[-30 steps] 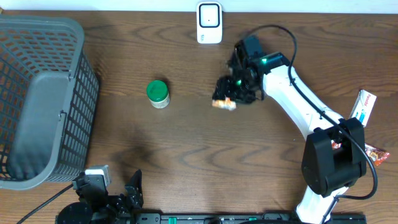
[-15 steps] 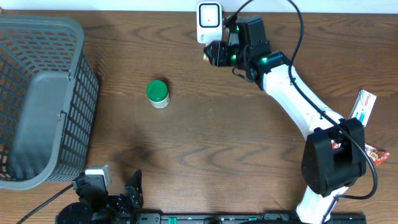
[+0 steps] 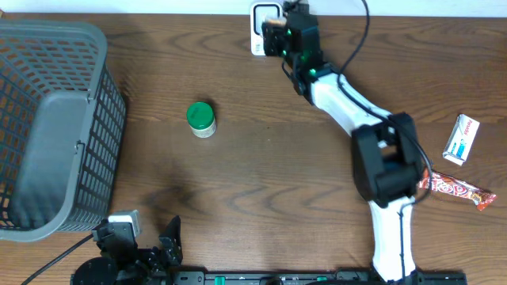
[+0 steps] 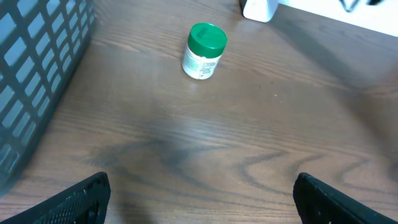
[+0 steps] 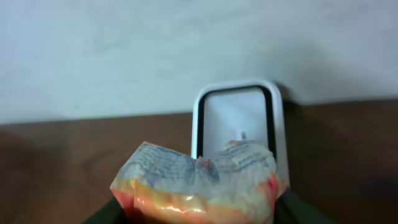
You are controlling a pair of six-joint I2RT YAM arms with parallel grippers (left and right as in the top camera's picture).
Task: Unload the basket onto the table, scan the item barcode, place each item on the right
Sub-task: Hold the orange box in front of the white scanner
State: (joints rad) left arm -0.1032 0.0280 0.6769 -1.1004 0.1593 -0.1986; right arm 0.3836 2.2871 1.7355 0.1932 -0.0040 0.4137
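My right gripper (image 5: pixel 199 210) is shut on a crinkly clear-and-orange snack packet (image 5: pixel 199 180), a dark finger showing on each side of it. The packet's printed side faces up, just in front of the white barcode scanner (image 5: pixel 236 115), whose dark-framed window stands upright against the back wall. From overhead the right gripper (image 3: pixel 279 33) sits at the table's far edge, covering the lower right part of the scanner (image 3: pixel 255 39); only a sliver of the packet (image 3: pixel 270 13) shows there. My left gripper (image 4: pixel 202 202) hangs open over bare wood at the near edge.
A green-lidded jar (image 3: pixel 200 119) stands left of centre. A grey mesh basket (image 3: pixel 47 119) fills the left side. A blue-and-white box (image 3: pixel 461 138) and a red candy bar (image 3: pixel 455 190) lie at the right edge.
The right arm carried the packet from the middle of the table up and back to the scanner, its jaws tightening on the packet. The left arm has stayed still.
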